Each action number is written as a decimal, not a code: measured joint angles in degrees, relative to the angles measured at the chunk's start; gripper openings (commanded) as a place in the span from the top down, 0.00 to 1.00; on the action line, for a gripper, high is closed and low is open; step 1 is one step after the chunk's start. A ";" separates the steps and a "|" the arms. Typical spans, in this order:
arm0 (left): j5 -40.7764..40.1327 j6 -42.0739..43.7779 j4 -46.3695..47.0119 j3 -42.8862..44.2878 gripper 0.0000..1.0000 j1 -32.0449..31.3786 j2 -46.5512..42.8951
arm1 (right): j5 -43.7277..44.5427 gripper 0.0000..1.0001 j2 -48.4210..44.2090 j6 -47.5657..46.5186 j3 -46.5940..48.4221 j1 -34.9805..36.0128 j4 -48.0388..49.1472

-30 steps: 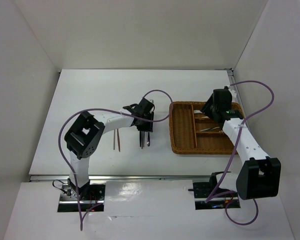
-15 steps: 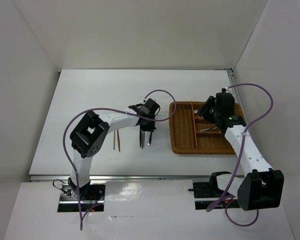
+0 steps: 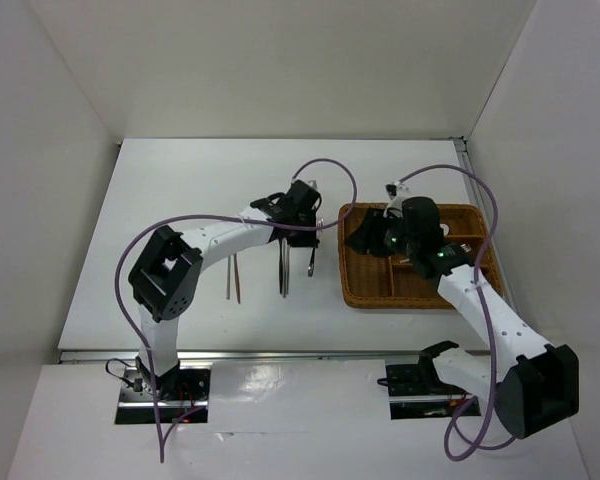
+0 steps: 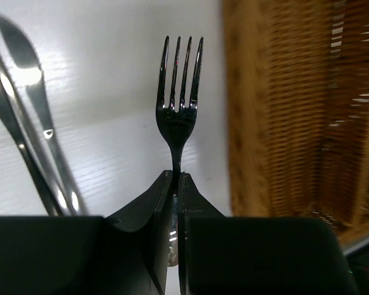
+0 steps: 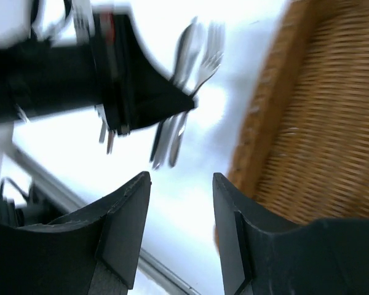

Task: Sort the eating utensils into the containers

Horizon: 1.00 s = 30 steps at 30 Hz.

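My left gripper is shut on the handle of a silver fork, held just left of the brown wicker tray. In the left wrist view the fork sticks out from the closed jaws, tines away, above the white table. More silver utensils lie beside it, and they also show in the left wrist view. Brown chopsticks lie further left. My right gripper is open and empty over the tray's left rim, facing the left gripper.
The tray has inner dividers and a few silver utensils in its right compartments. White walls enclose the table on three sides. Purple cables loop above both arms.
My left gripper has lifted the fork away from the other utensils and shifted it right toward the tray. My right arm has swung left from the tray's far side to its left rim.
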 measured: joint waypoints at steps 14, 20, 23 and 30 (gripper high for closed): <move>7.63 -0.31 0.70 6.40 0.87 0.55 -4.87 | 7.91 0.39 4.74 -0.59 0.02 15.02 2.99; 10.49 -0.76 1.81 4.46 0.87 0.66 -7.32 | 10.84 0.38 6.36 -0.07 0.04 16.02 4.76; 11.96 -1.57 2.32 3.74 0.87 0.66 -8.31 | 12.09 0.41 8.37 0.39 0.13 16.06 6.01; 14.16 -2.08 6.01 1.16 0.87 0.76 -8.68 | 13.60 0.86 9.84 2.73 0.13 16.24 6.84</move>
